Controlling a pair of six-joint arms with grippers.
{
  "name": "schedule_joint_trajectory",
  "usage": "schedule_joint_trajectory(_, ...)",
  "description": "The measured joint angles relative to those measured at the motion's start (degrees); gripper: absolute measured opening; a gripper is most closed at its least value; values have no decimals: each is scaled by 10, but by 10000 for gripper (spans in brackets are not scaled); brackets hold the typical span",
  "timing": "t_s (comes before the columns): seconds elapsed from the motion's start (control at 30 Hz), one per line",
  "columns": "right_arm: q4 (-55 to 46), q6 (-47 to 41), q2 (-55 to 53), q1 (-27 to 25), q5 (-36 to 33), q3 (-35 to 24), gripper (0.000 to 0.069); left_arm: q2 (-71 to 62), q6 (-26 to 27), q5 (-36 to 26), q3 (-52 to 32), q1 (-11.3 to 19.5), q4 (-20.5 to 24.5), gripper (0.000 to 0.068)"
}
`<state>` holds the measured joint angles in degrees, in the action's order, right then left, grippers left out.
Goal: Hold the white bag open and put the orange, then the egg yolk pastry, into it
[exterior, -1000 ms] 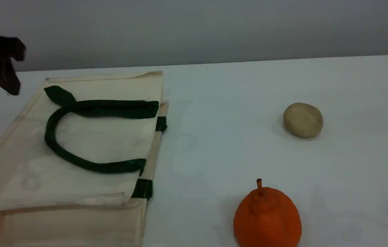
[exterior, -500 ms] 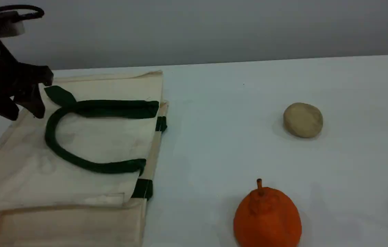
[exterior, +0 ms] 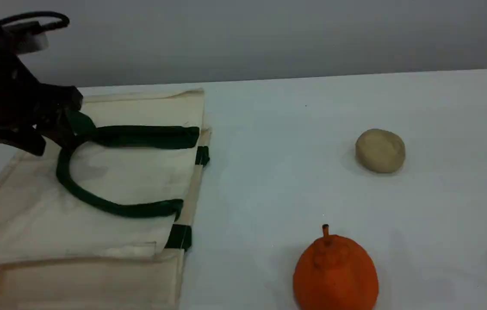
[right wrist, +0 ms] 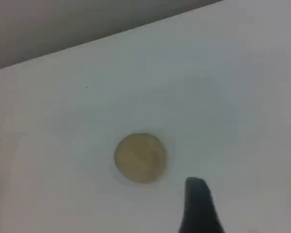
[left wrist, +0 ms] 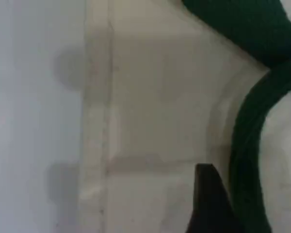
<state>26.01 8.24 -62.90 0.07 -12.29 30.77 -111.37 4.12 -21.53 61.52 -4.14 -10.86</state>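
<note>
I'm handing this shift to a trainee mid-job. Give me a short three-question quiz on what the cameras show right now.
1. True or false: the orange is already in the bag.
2. Which arm is over the bag? A) left B) right C) both
3. Fill in: the right wrist view looks down on the ____.

Key:
1. False. It sits on the table, apart from the bag, which lies flat.
2. A. The left gripper hangs by the green handle, holding nothing.
3. Pastry, which lies untouched.

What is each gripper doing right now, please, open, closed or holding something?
Left gripper: open, holding nothing, over the white bag by its green handle.
Right gripper: cannot be told; one fingertip shows above the table.
</note>
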Motion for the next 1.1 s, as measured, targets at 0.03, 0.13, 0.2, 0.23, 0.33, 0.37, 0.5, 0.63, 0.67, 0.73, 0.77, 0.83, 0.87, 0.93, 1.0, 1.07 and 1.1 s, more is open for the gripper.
schedule_joint_trajectory(0.03, 0, 0, 0, 0, 0, 0, 415, -4, 0, -1, 4, 0, 1, 379)
schedule_joint_trajectory(0.13, 0, 4, 0, 0, 0, 0, 415, -21, 0, -1, 17, 0, 1, 379)
schedule_joint_trajectory(0.2, 0, 5, 0, 0, 0, 0, 415, -38, 0, -5, 28, -1, 1, 379)
schedule_joint_trajectory(0.23, 0, 5, 0, 0, 0, 0, 415, -44, 1, -5, 32, -3, 1, 379)
schedule_joint_trajectory(0.33, 0, 8, 0, 0, 0, 0, 415, -63, 1, -7, 41, -14, 0, 379)
schedule_joint_trajectory(0.37, 0, 10, 0, 0, 0, 0, 415, -70, 1, -6, 45, -20, 0, 379)
schedule_joint_trajectory(0.5, 0, 11, 0, 0, 0, 0, 415, -93, 1, -3, 50, -37, 1, 379)
schedule_joint_trajectory(0.63, 0, 11, 0, 0, 0, 0, 415, -112, 1, -12, 50, -40, 1, 379)
schedule_joint_trajectory(0.67, 0, 11, 0, 0, 0, 0, 415, -114, 1, -18, 50, -40, 3, 379)
schedule_joint_trajectory(0.73, 0, 11, 0, 0, 0, 0, 415, -118, 1, -21, 50, -40, 4, 379)
schedule_joint_trajectory(0.77, 0, 11, 0, 0, 0, 0, 415, -119, 1, -21, 50, -40, 4, 379)
schedule_joint_trajectory(0.83, 0, 11, 0, 0, 0, 0, 415, -122, 1, -21, 50, -40, 4, 379)
schedule_joint_trajectory(0.87, 0, 11, 0, 0, 0, 0, 415, -124, 1, -21, 50, -40, 4, 379)
schedule_joint_trajectory(0.93, 0, 11, 0, 0, 0, 0, 415, -124, 1, -22, 50, -40, 4, 371)
schedule_joint_trajectory(1.0, 0, 11, 0, 0, 0, 0, 415, -124, 1, -24, 50, -40, 4, 347)
schedule_joint_trajectory(1.07, 0, 11, 0, 0, 0, 0, 415, -124, 1, -28, 50, -40, 4, 293)
schedule_joint_trajectory(1.1, 0, 11, 0, 0, 0, 0, 415, -124, 1, -31, 50, -40, 4, 255)
